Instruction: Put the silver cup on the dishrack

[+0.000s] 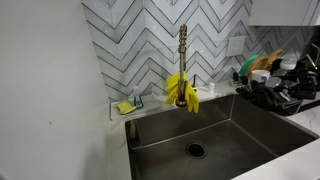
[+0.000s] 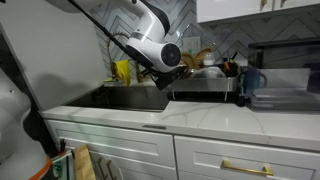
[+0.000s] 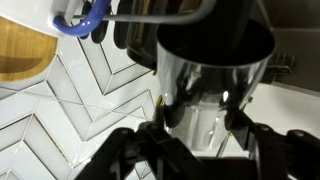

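Observation:
In the wrist view the silver cup (image 3: 210, 85) fills the middle of the frame, shiny steel with a dark open mouth, and sits between my two black fingers. My gripper (image 3: 200, 120) is shut on the cup's sides. In an exterior view my gripper (image 2: 176, 72) hangs at the near end of the silver-grey metal dishrack (image 2: 205, 88), just above the counter by the sink; the cup itself is hard to make out there. The dishrack (image 1: 272, 98) also shows at the right of the sink, holding dark dishes and bottles.
The steel sink (image 1: 220, 140) has a brass faucet (image 1: 182, 55) with yellow gloves (image 1: 182, 92) draped on it. A small sponge tray (image 1: 126, 106) stands at the back corner. A blue mug (image 2: 250, 80) stands beyond the rack. A wooden board (image 3: 22, 50) shows against the tiled wall.

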